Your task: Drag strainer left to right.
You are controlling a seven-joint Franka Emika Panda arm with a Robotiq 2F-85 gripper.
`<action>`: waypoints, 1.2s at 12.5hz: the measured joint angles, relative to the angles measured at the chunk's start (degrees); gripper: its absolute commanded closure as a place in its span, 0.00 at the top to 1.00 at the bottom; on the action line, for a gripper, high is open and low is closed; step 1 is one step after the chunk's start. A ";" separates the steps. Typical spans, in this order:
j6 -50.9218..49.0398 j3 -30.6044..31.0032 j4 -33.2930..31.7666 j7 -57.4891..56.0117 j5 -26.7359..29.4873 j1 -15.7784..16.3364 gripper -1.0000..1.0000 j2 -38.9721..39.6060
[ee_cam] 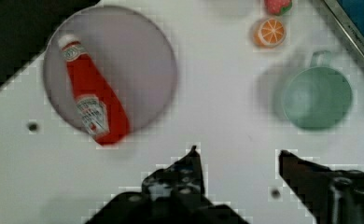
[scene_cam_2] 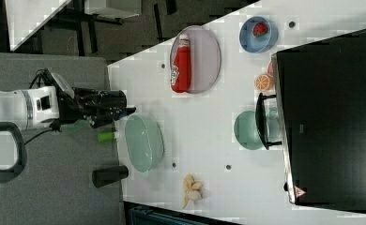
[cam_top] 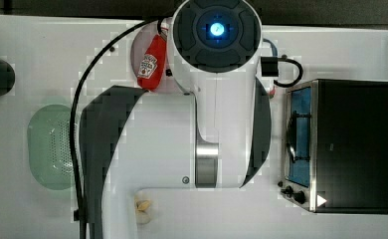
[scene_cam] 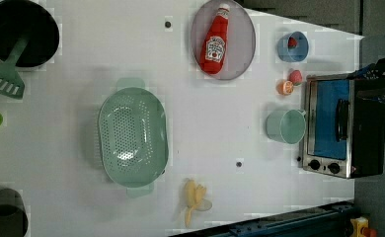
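Observation:
The strainer (scene_cam: 133, 137) is a pale mint-green oval colander with a holed bowl, lying upright on the white table (scene_cam: 82, 59). It sits at the top view's left (cam_top: 50, 147), partly under the arm. In the right view my gripper (scene_cam_2: 127, 112) hangs high above the table, well away from the strainer. In the wrist view the gripper (ee_cam: 238, 154) is open, with bare table between its black fingertips (ee_cam: 192, 156).
A ketchup bottle (scene_cam: 215, 42) lies on a grey plate (scene_cam: 240, 44). A mint cup (scene_cam: 285, 126) stands by the toaster oven (scene_cam: 338, 126). Nearby are an orange slice (scene_cam: 285, 87), a blue bowl (scene_cam: 293, 46), a banana (scene_cam: 194, 200), a black pan (scene_cam: 20, 32) and a spatula (scene_cam: 5, 74).

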 measured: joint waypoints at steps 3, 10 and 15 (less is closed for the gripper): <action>-8.18 -0.10 -14.04 6.47 -0.44 -0.87 1.00 -16.81; 0.52 11.93 -11.58 15.13 1.56 -1.32 1.00 -23.63; 8.48 26.52 -15.72 32.30 1.52 0.20 1.00 -8.89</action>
